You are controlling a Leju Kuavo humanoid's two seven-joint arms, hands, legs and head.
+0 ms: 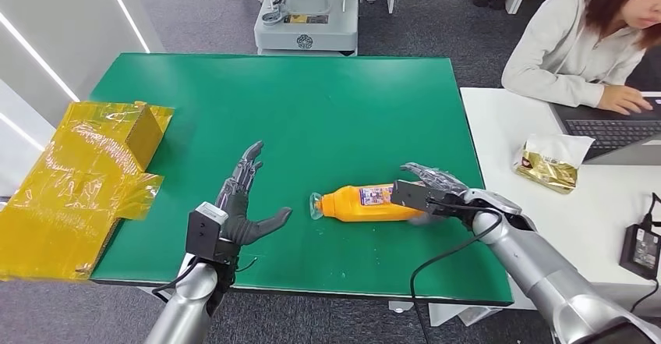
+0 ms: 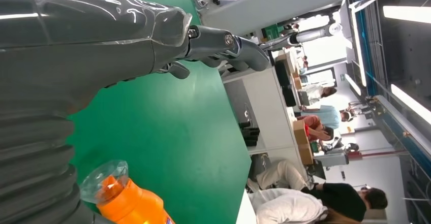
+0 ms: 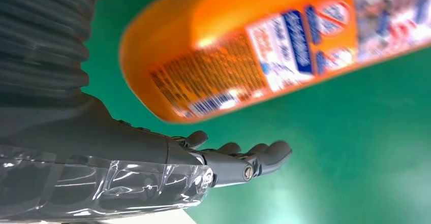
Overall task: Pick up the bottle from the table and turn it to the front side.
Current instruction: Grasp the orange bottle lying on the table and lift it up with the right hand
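The right hand's (image 1: pixel 431 187) fingers (image 3: pixel 264 155) were spread and straight, holding nothing, with the bottle (image 1: pixel 370 203) lying just beside them, on the thumb side. From the head view the hand sat at the bottle's base end; whether any finger touched the plastic was hard to tell, since the right wrist view was blurred there. The bottle lay on its side on the table (image 1: pixel 327 102), its long axis running across the robot's front, clear cap toward the left hand (image 1: pixel 244 207) and base toward the right. The left hand's fingers were also spread, palm turned toward the cap, holding nothing and near but apart from it. The right hand was plainly the nearer, so a grasp would probably need its fingers to wrap around the body at the base end.
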